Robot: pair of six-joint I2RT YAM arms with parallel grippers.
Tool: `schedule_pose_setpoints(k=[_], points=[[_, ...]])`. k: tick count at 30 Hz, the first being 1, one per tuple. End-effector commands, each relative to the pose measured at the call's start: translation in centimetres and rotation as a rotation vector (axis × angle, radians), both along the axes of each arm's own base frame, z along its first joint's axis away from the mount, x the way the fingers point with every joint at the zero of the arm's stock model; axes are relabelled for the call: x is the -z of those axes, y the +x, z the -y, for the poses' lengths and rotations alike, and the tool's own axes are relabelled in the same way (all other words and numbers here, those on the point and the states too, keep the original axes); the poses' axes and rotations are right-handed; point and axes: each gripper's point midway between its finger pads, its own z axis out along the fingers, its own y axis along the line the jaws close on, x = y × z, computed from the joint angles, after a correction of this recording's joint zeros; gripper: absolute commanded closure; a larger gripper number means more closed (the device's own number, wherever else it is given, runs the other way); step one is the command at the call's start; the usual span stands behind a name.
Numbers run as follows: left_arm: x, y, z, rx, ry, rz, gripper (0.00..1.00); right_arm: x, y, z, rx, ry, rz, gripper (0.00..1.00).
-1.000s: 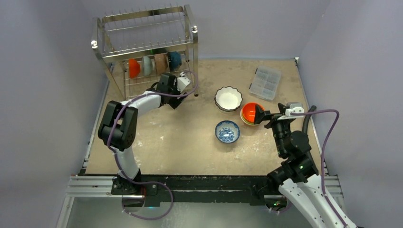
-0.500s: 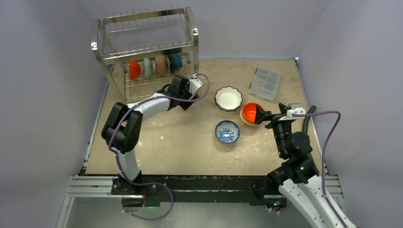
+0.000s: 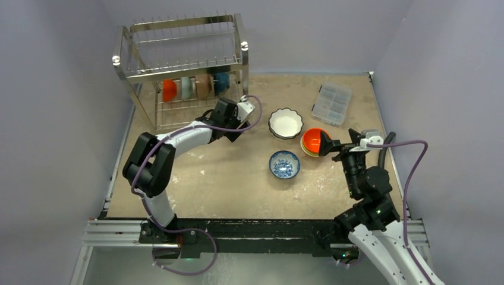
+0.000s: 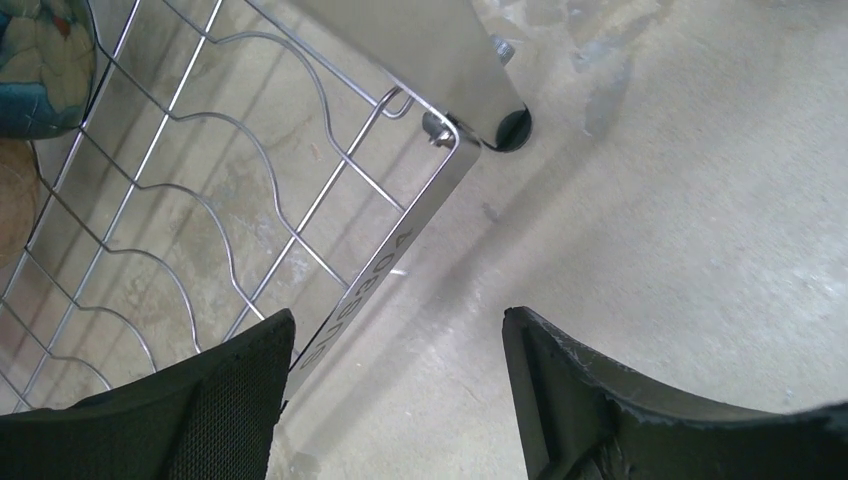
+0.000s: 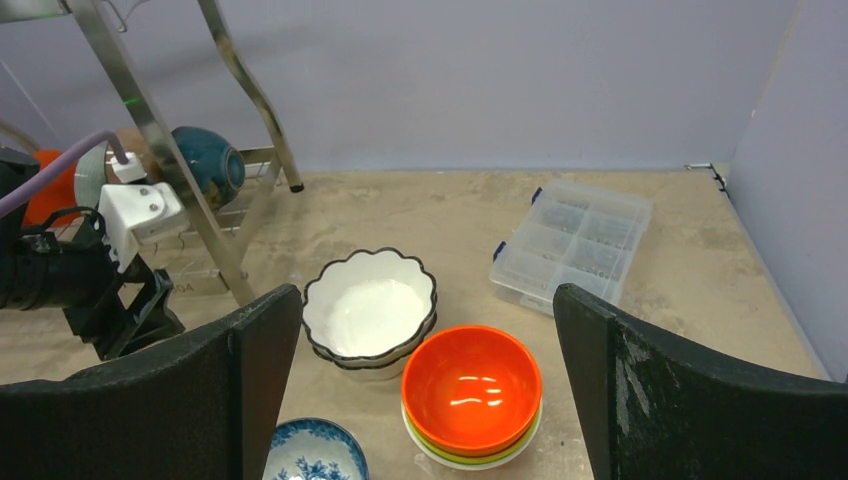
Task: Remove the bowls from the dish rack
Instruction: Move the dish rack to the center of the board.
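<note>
The dish rack [image 3: 243,54] stands at the back left, with an orange bowl [image 3: 169,90], a pale bowl [image 3: 186,88], a tan bowl [image 3: 203,86] and a dark teal bowl [image 3: 221,82] on edge in its lower tier. My left gripper [image 3: 243,113] is open and empty at the rack's front right foot. In the left wrist view that gripper [image 4: 400,340] straddles the lower shelf's corner [image 4: 440,170], with the teal bowl [image 4: 40,60] at the top left. My right gripper [image 3: 325,142] hangs open above an orange-topped stack of bowls [image 5: 470,390]. Beside that stack sit white scalloped bowls [image 5: 370,305] and a blue-patterned bowl [image 3: 284,164].
A clear plastic compartment box [image 3: 331,104] lies at the back right of the sandy table top [image 3: 226,178]. Purple walls close in the back and both sides. The left arm's cable [image 3: 257,113] loops near the rack's front leg.
My left gripper has drawn out from the rack's lower front and moved right to its corner foot, its jaws narrowing a little. The right arm has not moved.
</note>
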Motion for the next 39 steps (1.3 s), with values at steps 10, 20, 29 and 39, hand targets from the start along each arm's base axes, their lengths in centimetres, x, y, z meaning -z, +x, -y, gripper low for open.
schedule_pose_setpoints(k=[10,20,29,39], points=[[3.2,-11.6,1.6,0.039,-0.033,-0.279,0.28,-1.9,-0.6,0.1,-0.013,0.03,0.066,0.01],[-2.1,-10.3,0.5,-0.111,-0.13,-0.018,0.27,-2.3,-1.0,0.2,-0.016,0.043,0.081,0.01],[-5.9,-10.2,-0.3,-0.227,-0.345,0.147,0.25,-2.6,-1.4,0.2,-0.028,0.06,0.096,0.01],[-9.5,-7.1,-4.6,-0.578,-0.549,0.469,0.23,-2.7,-1.8,0.0,-0.046,0.066,0.108,0.01]])
